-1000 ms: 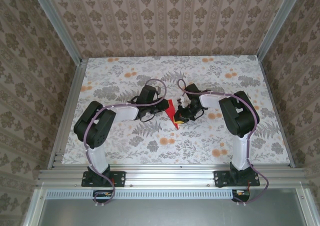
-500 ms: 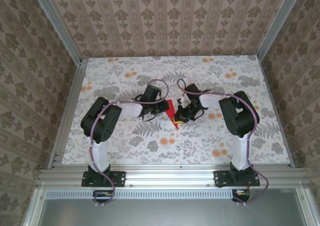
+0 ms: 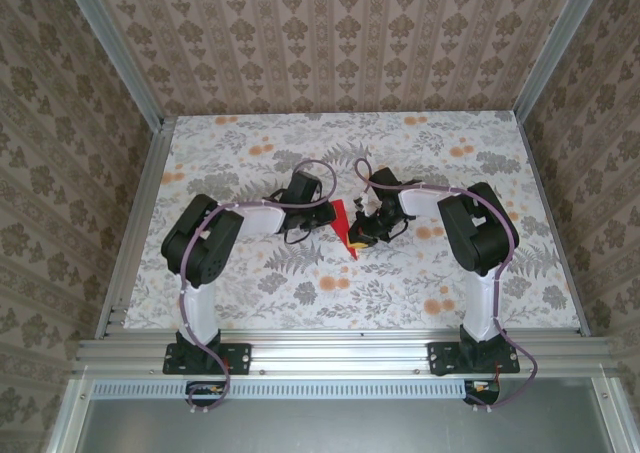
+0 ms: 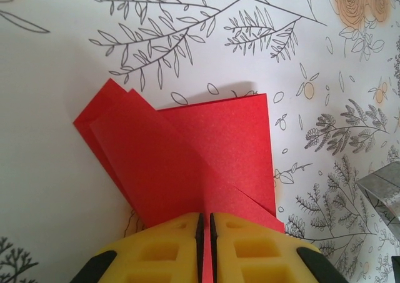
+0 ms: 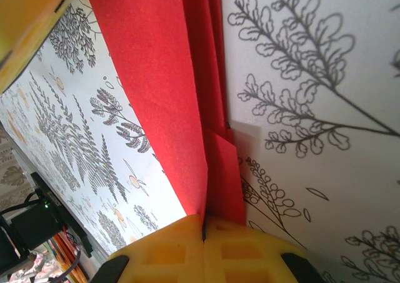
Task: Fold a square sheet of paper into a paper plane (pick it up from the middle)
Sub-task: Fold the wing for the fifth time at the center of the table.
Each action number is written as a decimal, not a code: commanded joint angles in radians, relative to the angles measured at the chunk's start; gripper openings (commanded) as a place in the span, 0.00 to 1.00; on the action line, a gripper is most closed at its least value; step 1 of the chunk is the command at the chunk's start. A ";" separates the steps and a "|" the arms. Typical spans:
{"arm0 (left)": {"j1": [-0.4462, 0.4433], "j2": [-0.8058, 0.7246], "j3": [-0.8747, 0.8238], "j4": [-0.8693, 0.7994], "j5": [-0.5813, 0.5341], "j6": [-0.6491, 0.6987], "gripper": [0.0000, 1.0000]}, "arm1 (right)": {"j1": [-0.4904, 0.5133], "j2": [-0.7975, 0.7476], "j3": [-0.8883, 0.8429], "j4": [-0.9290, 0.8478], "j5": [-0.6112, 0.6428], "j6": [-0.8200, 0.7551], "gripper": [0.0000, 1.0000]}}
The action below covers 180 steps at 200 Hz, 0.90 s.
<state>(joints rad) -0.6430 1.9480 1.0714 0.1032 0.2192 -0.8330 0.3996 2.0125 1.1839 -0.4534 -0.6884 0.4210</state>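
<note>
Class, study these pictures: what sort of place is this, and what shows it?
Probably an enclosed robot test cell: silver aluminium frame rails, patterned wallpaper panel walls, and two black-and-white robot arms bolted at the floral-printed tabletop's near edge.

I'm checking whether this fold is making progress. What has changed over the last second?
The left arm swung its elbow inward, toward the table's middle, easing the left hand slightly closer to the folded red paper. Nothing was taken hold of or let go. The left hand stays slightly open at the paper and the right hand stays pinched on it; the paper and the right arm kept their places.
</note>
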 commanded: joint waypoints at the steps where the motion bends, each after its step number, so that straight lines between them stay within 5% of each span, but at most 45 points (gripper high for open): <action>1: 0.031 0.017 0.037 -0.055 -0.038 0.055 0.15 | 0.011 0.084 -0.030 -0.079 0.174 -0.008 0.05; 180: 0.134 0.059 0.117 -0.095 0.048 0.160 0.16 | 0.012 0.081 -0.041 -0.074 0.172 -0.007 0.05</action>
<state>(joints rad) -0.5442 2.0190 1.1790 0.0479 0.2810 -0.7238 0.4004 2.0132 1.1843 -0.4526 -0.6888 0.4179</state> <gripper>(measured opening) 0.149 0.058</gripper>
